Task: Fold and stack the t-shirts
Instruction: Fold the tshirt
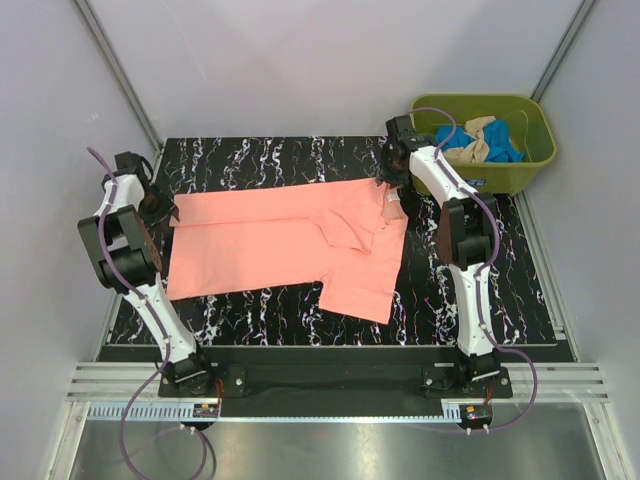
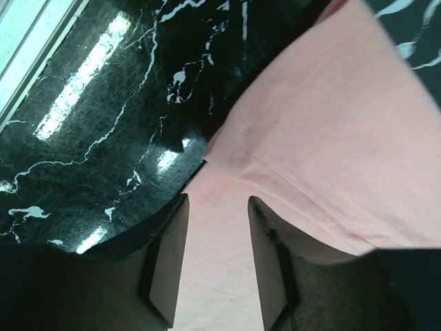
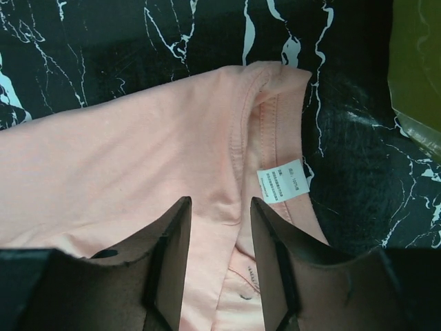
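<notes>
The only writing I find on the clothes is on a small white tag (image 3: 281,181) sewn inside the collar (image 3: 265,103) of the pink t-shirt (image 3: 138,172). It has several lines of grey print, too fine for me to read.

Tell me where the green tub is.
In the overhead view the green tub sits at the far right corner, just beyond the right arm, with a blue shirt and a beige shirt inside.

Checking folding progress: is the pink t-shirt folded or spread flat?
Partly folded: the pink t-shirt has its far sleeve turned onto the body; the near sleeve sticks out flat.
</notes>
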{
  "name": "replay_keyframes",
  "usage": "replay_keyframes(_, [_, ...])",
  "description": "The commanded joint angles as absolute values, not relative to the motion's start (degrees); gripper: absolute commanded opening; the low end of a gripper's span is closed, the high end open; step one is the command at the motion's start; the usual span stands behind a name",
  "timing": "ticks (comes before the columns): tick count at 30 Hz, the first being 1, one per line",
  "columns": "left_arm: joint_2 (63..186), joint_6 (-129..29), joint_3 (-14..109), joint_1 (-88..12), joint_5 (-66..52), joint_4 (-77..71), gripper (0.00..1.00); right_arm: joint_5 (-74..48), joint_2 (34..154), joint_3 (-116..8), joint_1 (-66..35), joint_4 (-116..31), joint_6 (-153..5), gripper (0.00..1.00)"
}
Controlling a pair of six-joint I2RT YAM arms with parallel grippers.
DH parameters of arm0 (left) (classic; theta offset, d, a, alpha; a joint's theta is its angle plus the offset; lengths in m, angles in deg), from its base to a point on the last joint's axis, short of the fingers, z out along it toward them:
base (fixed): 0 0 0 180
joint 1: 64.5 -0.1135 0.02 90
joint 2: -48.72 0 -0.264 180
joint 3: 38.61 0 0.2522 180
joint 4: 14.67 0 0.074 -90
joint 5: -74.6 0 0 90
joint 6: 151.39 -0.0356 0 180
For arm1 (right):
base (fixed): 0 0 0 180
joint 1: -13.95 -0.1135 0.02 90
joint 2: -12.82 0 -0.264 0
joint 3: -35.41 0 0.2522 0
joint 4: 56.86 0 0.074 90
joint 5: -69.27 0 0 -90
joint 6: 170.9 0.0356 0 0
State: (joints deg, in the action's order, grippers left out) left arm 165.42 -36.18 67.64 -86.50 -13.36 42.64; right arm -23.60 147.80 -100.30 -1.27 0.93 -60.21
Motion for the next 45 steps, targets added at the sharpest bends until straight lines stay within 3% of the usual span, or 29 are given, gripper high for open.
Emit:
replay_keyframes(1, [167.01,-36.69,69.54,-87.44,-15.31,42.51,0.48,-22.84,148.52,-103.59,-1.78,0.41,-60.86,0.48])
replay_keyframes(6, [169.3,-37.05,69.63,-88.23,-15.31,41.73,0.53,-22.75,148.96,-103.95,-1.95,-0.21,-60.95,0.5])
replay_keyframes(30, [172.99,-34.32,71.65,-89.38,-8.46,36.62,0.5,-25.38,154.41,-110.53,-2.48,1.72,-61.74,0.5])
replay_keyframes(33, [173.78,-34.23,71.83,-89.64,-8.02,36.27,0.43,-26.96,154.85,-110.72,-2.48,1.9,-62.18,0.5])
replay_keyframes(37, [174.57,-34.15,73.49,-89.82,-7.14,36.53,0.22,-29.69,155.2,-110.98,-2.48,1.72,-62.88,0.5])
replay_keyframes(40, [174.14,-34.32,73.59,-89.82,-6.7,36.62,0.13,-30.57,155.55,-111.51,-2.48,1.9,-62.62,0.45])
replay_keyframes(45, [172.82,-34.85,73.24,-89.82,-7.13,36.97,0.09,-30.22,156.52,-111.33,-2.57,0.76,-62.62,0.41])
